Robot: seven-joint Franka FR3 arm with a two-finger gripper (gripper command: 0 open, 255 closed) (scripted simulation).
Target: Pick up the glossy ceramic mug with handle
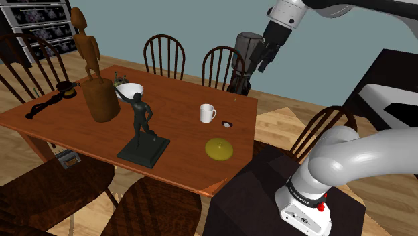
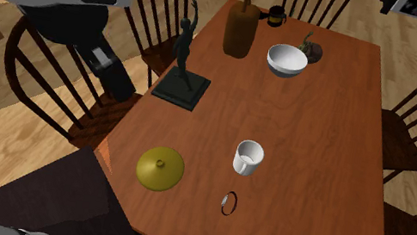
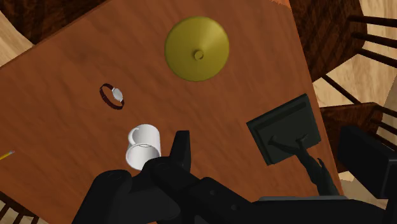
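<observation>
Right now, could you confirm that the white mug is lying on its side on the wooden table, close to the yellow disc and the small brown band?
Not quite: the white mug is standing upright on the wooden table, with its opening facing up, as the shoulder view shows. The rest holds: it is close to the yellow disc and the small brown band.

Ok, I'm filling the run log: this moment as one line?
stage: approach | gripper: raised, apart from mug | mug: upright on table, untouched
</observation>
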